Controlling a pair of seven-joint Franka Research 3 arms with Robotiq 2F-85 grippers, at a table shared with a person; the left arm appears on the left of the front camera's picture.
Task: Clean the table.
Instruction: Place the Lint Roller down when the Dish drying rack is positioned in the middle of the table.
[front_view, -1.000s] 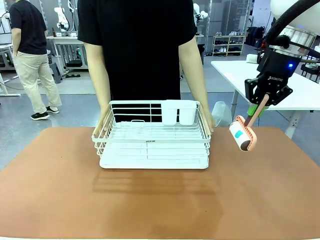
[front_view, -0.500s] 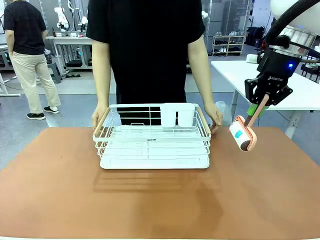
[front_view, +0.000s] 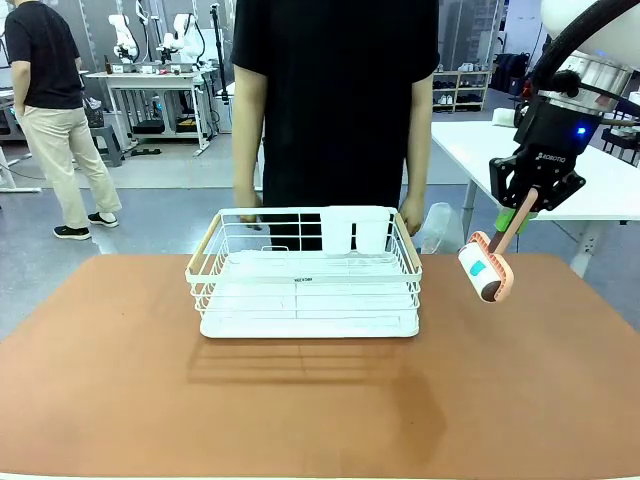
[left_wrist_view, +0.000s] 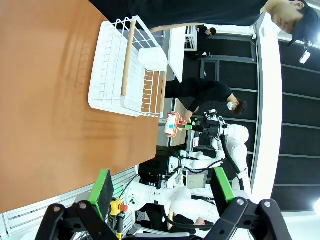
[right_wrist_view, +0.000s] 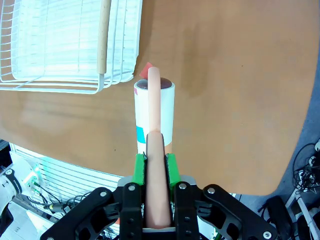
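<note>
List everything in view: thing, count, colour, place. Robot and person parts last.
table: 1, reddish-brown, foreground
rack: 1, white wire with wooden side handles, standing mid-table on its far half
cups: 2, white, side by side at the rack's far rim
lint roller: 1, white roll with a peach handle, in the air above the table's right edge
white table: 1, white, behind on the right
right hand: 1, black with green pads, shut on the lint roller's handle, above the table's right side
left hand: 1, black with green pads, open, holding nothing
people: several, one in a black shirt, standing behind the rack, hands off it, others in the background
</note>
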